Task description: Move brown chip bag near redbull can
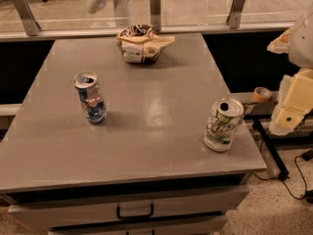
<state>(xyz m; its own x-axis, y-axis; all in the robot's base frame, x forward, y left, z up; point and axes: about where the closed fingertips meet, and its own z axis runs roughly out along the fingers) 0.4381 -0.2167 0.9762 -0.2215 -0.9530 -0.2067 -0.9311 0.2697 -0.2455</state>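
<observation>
Camera view: the brown chip bag (142, 45) sits at the table's (146, 131) far edge, long axis left-right, well apart from the claw (289, 106) at right; I cannot tell the claw's state.

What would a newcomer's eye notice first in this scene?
Three things stand apart on the grey table: a wrinkly brown-and-cream foil chip bag at the far edge, a slim dented blue-and-silver can at the left, and a wider white-and-green soda can near the right front corner. The robot's cream-coloured gripper hangs beside the table, at the right border.
</observation>
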